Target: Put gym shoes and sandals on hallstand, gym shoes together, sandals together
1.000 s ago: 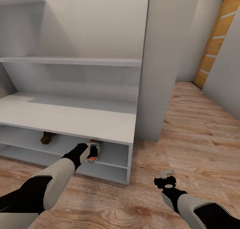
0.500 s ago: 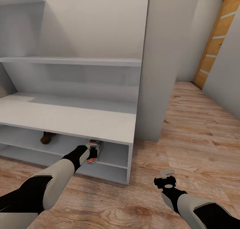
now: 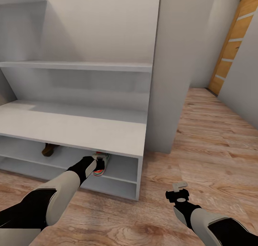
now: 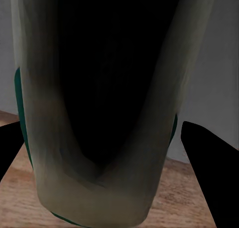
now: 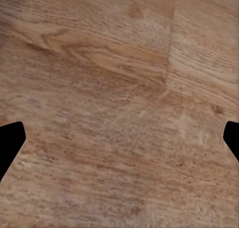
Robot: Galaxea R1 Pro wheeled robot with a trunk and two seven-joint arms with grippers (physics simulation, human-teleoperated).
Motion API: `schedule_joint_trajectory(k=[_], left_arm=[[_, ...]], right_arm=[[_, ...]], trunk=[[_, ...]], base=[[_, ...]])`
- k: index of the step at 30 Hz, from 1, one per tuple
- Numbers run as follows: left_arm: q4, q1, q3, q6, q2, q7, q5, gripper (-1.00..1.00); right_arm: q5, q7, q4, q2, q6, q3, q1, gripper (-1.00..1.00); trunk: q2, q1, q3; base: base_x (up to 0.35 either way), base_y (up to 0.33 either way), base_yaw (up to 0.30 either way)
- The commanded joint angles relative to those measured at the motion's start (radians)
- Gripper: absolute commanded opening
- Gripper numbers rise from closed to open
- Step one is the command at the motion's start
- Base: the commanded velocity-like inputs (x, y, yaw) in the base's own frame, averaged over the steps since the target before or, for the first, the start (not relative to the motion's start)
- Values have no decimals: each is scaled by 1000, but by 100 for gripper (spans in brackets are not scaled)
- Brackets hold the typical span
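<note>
The gym shoe sits in the hallstand's upper shelf near its right end, the left pincer grasping it. A sandal lies toward the left end. The right pincer hangs released over the floor.

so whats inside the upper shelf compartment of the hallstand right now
A gym shoe at the left gripper, near the right end, and a brown sandal further left. The bench top hides the compartment's back, so any other shoes there are unseen.

White gym shoe with the teal stripe and red-orange accents you see, brown sandal, pale white-grey hallstand, your light brown wood-grain corridor floor, orange-brown door with pale bands
</note>
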Motion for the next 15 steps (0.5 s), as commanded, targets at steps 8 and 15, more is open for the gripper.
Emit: schedule_joint_trajectory(k=[8, 15], left_arm=[[-2, 0, 4, 5, 0, 7, 9, -100], [-2, 0, 4, 5, 0, 7, 9, -100]], right_arm=[[-6, -1, 4, 1, -7, 7, -2, 100], [-6, -1, 4, 1, -7, 7, -2, 100]], trunk=[[0, 0, -1], [0, 0, -1]], base=[[13, -2, 0], [2, 0, 0]])
